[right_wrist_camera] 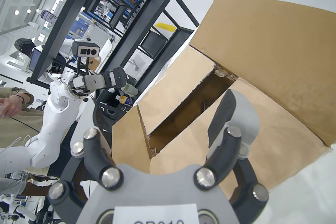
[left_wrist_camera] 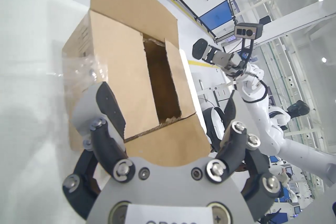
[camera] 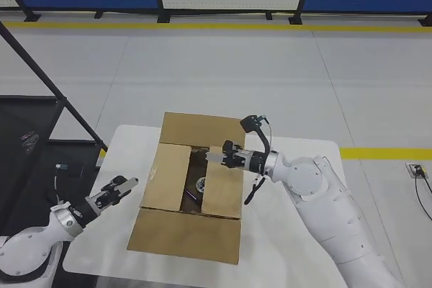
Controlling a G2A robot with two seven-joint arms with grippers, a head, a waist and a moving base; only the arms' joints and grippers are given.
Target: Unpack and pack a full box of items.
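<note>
The right gripper (camera: 218, 155) hung spread above the box (camera: 186, 237). The left gripper (camera: 126, 183), also spread, was near its side.

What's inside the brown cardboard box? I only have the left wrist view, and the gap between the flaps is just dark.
Observer: The top view shows small items down in the gap of the brown cardboard box, too small to identify.
Operator: Is the right gripper open?
Observer: Yes. Its own wrist view shows it open, holding nothing.
</note>
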